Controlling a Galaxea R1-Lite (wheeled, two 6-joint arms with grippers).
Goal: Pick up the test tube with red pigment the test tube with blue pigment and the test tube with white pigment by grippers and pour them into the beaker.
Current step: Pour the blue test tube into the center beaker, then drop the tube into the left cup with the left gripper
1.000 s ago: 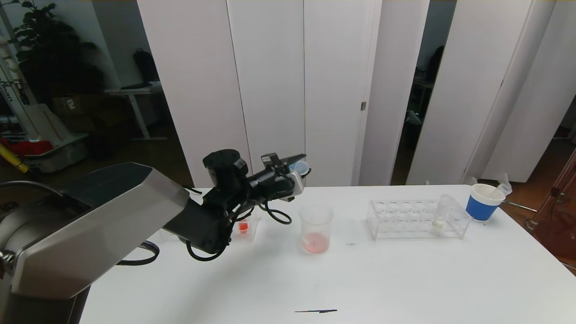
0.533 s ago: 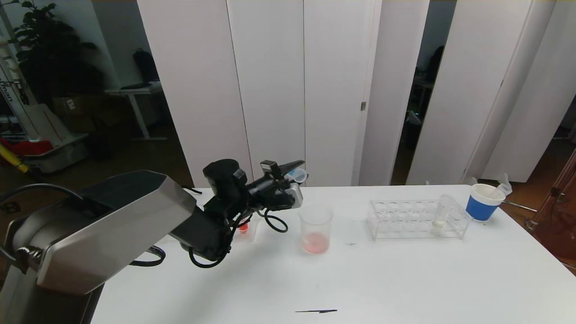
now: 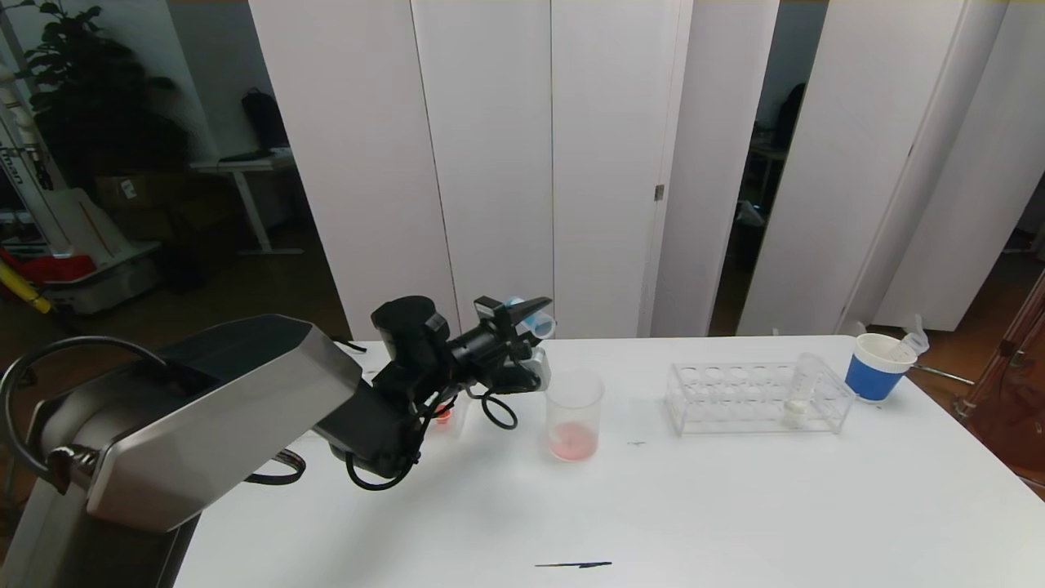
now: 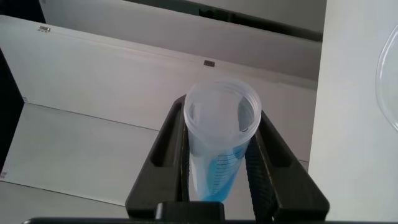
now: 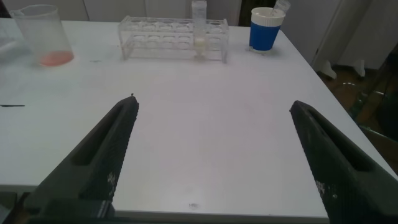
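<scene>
Blue-pigment test tube sits clamped between the two black fingers of the left pincer, its open mouth pointing toward the wrist camera and a streak of blue liquid lying along the lower wall, so the tube is tipped well off vertical. Just beyond and below the pincer's tip stands the beaker on the bench, with a shallow layer of reddish liquid in its bottom; the tube's mouth looks to be beside the beaker's rim, not yet squarely over it.

To pour well, I judge the pincer should carry the mouth over the middle of the beaker first, then roll the wrist slowly so the blue runs down in a thin stream instead of splashing onto the bench. The grip should stay firm; the tube is smooth and could slide forward once tilted past level.

Farther from the pincer, beyond the beaker, a clear rack holds the white-pigment test tube, leaning in an end slot, with a blue paper cup past it.

The right pincer hovers low over the bench's near side, fingers spread wide, holding nothing.
</scene>
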